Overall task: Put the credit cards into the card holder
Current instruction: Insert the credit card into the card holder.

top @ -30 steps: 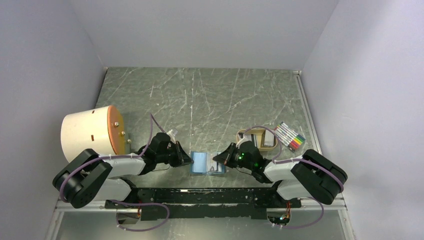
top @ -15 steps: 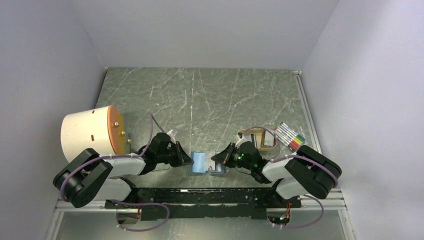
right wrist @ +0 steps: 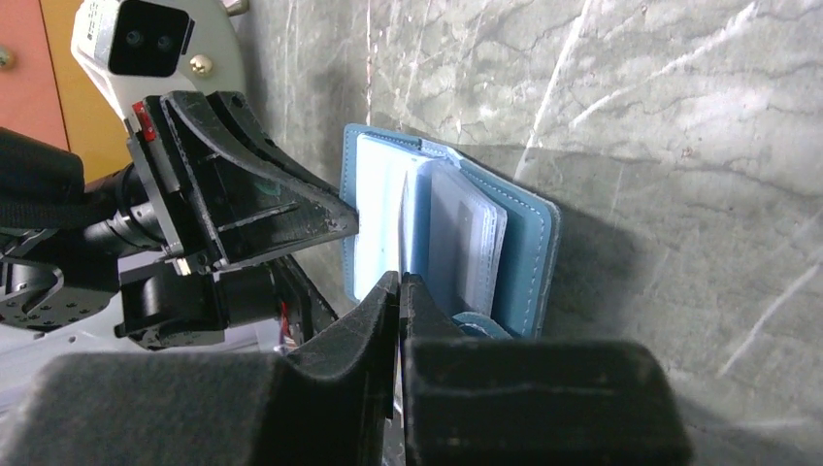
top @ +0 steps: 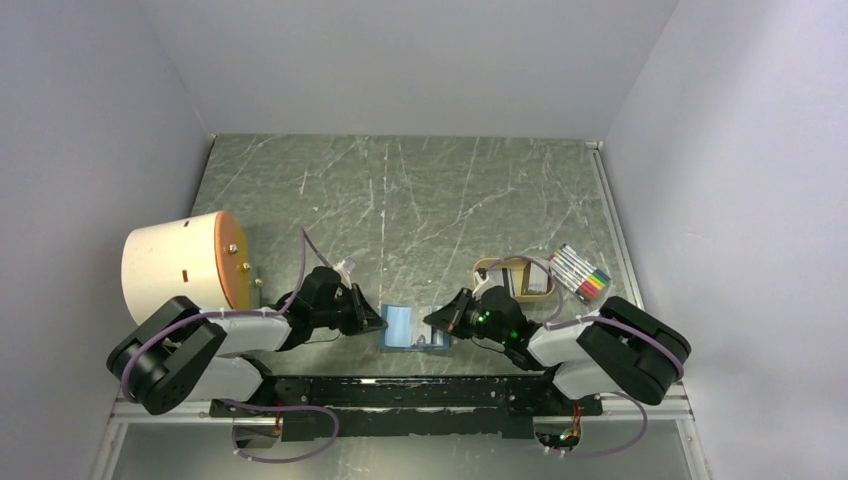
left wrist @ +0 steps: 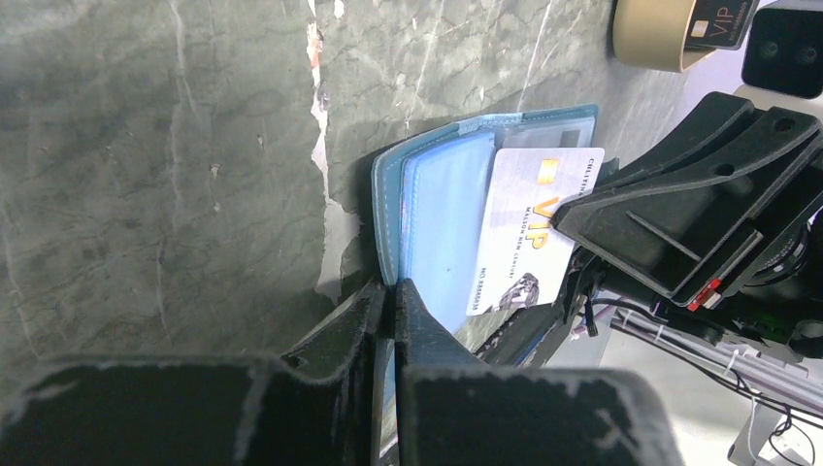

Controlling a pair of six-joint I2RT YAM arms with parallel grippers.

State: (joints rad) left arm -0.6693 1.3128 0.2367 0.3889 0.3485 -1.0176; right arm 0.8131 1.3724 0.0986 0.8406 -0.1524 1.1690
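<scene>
The teal-blue card holder [top: 405, 327] lies open between the two arms near the table's front edge. My left gripper [left wrist: 390, 291] is shut on the edge of its left cover [left wrist: 388, 209], holding that cover up. A white credit card [left wrist: 529, 228] printed "VIP" stands over the clear inner pockets. In the right wrist view this card [right wrist: 403, 218] shows edge-on, with my right gripper [right wrist: 401, 283] shut on its near edge. The holder's right cover [right wrist: 532, 248] lies flat, its snap tab beside the right fingers. Another dark-striped card [left wrist: 716, 17] rests in the tan tray.
A tan oval tray [top: 487, 266] sits behind the right arm, with a pack of coloured markers [top: 582, 273] to its right. A white drum with an orange face [top: 180, 262] stands at the left. Walls close in on three sides.
My right gripper has edged a little left toward the card holder with the card. The left gripper keeps its hold on the cover and has not moved.
</scene>
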